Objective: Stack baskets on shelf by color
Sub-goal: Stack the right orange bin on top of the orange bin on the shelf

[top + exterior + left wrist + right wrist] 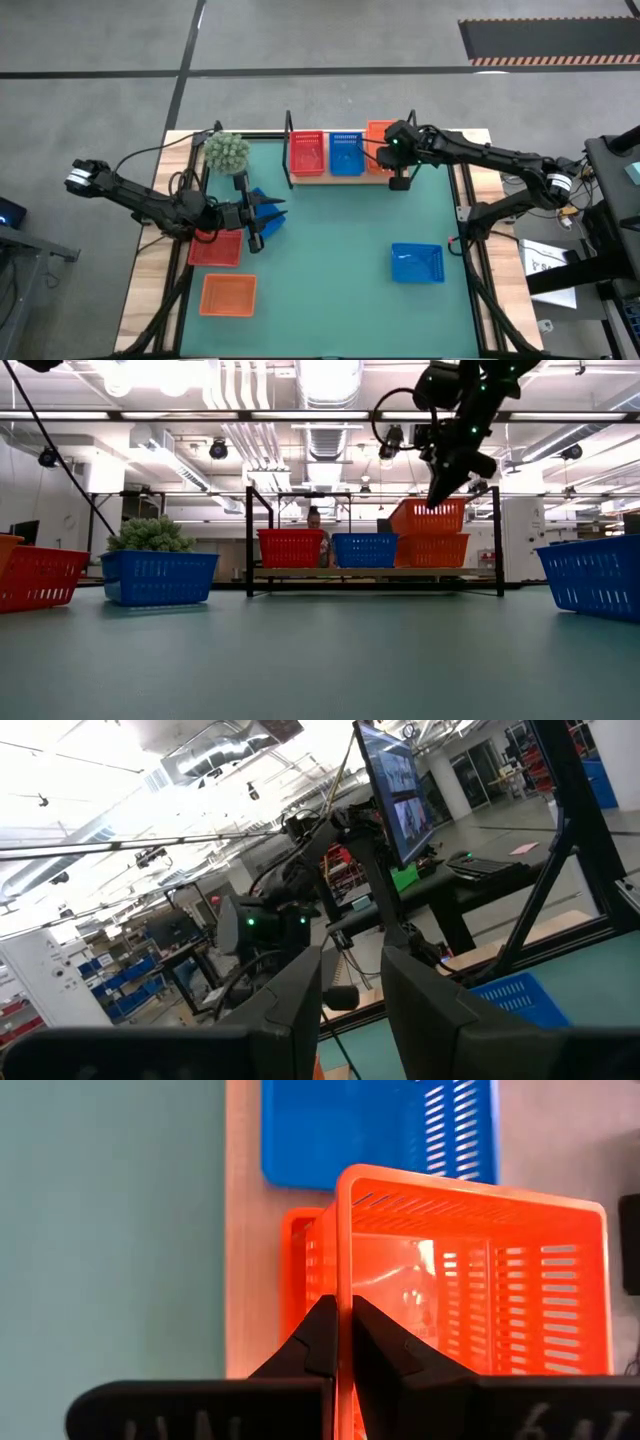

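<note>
Seven baskets show from above: two red, three blue, two orange. On the shelf (330, 176) at twelve o'clock sit a red, a blue and an orange basket (296, 1280); the right claw (344, 1342) pinches a second orange basket's (470, 1280) rim above it. The left claw (262, 217) gapes at nine o'clock. Green desk mat (340, 270); the low and left wrist views reveal a ceiling-lit workshop.

A shelf (340, 176) stands at the mat's (340, 300) far edge, holding three baskets (346, 153) side by side. Four more baskets lie on the mat, three at left, one at right.
</note>
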`<action>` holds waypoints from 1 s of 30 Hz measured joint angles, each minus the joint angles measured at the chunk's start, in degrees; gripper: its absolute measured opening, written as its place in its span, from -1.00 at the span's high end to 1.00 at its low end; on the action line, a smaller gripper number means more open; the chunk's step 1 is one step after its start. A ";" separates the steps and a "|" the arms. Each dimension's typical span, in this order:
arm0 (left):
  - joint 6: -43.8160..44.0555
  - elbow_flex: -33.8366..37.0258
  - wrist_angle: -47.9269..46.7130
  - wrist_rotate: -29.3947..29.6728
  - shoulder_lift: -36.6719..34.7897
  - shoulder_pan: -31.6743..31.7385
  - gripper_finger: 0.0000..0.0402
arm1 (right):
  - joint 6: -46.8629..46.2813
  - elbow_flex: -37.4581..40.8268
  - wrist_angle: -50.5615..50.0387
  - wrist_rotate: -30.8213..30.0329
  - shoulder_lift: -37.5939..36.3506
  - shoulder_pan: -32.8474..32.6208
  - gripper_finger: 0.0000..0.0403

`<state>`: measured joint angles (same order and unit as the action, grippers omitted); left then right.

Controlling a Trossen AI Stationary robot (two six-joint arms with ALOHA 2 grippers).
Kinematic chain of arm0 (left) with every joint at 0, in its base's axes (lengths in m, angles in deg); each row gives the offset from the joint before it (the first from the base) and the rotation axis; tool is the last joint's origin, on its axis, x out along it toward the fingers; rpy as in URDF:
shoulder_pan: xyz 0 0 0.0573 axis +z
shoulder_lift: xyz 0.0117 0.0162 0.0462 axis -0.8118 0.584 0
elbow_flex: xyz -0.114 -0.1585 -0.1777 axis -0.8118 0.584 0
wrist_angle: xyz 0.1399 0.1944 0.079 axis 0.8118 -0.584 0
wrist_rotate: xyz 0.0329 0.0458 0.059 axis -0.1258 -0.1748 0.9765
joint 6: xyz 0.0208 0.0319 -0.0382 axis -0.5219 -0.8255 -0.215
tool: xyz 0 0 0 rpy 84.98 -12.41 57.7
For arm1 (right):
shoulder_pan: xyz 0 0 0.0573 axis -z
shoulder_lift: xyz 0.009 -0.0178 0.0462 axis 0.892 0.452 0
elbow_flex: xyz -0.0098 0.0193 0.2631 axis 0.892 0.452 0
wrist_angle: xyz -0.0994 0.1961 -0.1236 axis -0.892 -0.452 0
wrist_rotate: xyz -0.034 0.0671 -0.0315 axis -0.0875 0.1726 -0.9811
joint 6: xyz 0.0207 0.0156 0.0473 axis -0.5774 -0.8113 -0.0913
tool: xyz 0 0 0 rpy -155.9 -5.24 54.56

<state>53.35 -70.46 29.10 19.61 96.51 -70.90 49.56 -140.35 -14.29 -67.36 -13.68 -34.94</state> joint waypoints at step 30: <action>-0.06 -0.02 0.02 0.00 0.00 0.01 0.55 | -1.31 2.37 -0.98 -0.04 -0.13 -0.17 0.57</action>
<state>53.29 -70.48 29.12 19.61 96.51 -70.89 48.25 -137.98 -15.28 -67.40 -13.81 -35.12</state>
